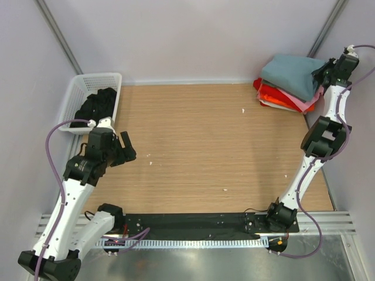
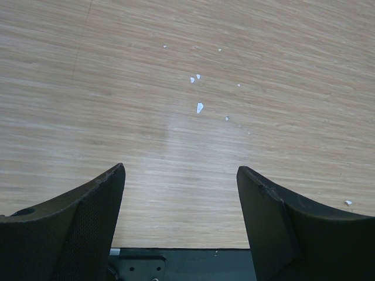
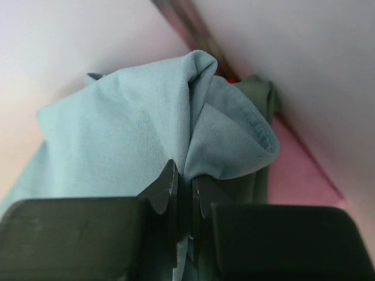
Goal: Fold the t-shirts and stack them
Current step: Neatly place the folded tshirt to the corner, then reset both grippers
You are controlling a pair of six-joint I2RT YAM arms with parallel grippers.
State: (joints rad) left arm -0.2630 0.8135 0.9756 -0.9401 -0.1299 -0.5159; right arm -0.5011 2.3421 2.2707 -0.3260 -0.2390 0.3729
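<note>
The right gripper (image 3: 183,175) pinches a fold of the blue-grey t-shirt (image 1: 290,75), which tops the stack (image 1: 280,96) at the far right corner. The left gripper (image 2: 180,170) is wide open near the left edge.

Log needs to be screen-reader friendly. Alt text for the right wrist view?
The right gripper, jaws shut, pinches a raised fold of the blue-grey t-shirt, which bunches up above it. A pink t-shirt shows beneath it at right, with pale enclosure walls behind.
</note>
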